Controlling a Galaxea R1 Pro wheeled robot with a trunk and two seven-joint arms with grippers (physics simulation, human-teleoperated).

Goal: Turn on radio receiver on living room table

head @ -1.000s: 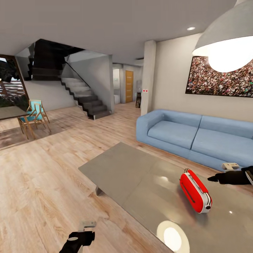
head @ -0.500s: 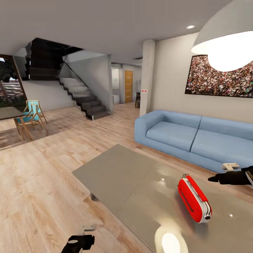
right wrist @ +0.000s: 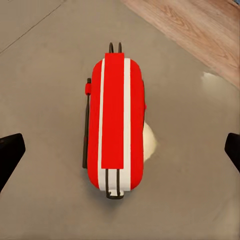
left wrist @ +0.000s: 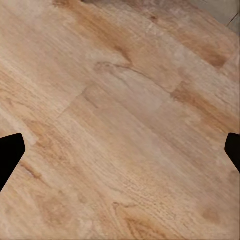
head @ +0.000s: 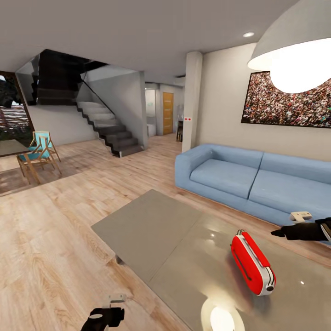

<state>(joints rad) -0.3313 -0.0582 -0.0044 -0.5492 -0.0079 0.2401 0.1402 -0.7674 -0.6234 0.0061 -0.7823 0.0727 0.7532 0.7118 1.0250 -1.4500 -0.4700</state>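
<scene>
The red radio receiver point(head: 252, 262) with white edge trim rests on the glossy grey table point(head: 151, 230), toward its right part. In the right wrist view I look down on the radio's point(right wrist: 114, 125) narrow edge, with the thin dark antenna along one side; its dial is hidden. My right gripper point(head: 276, 233) hovers above the radio, well clear of the tabletop. It is open, with its fingertips point(right wrist: 11, 150) far apart on either side of the radio. My left gripper point(head: 108, 317) hangs low over the wood floor point(left wrist: 120, 100), open and holding nothing.
A long blue sofa point(head: 248, 179) runs behind the table under the crowd-photo picture point(head: 285, 101). A white dome lamp point(head: 294, 50) hangs at the top right. A column point(head: 192, 101), a staircase point(head: 110, 131) and a chair point(head: 39, 154) by a dark dining table stand farther back across the floor.
The whole picture has shifted as the camera moved, and the table and radio sit slightly more to the left. Both arms hold the same pose.
</scene>
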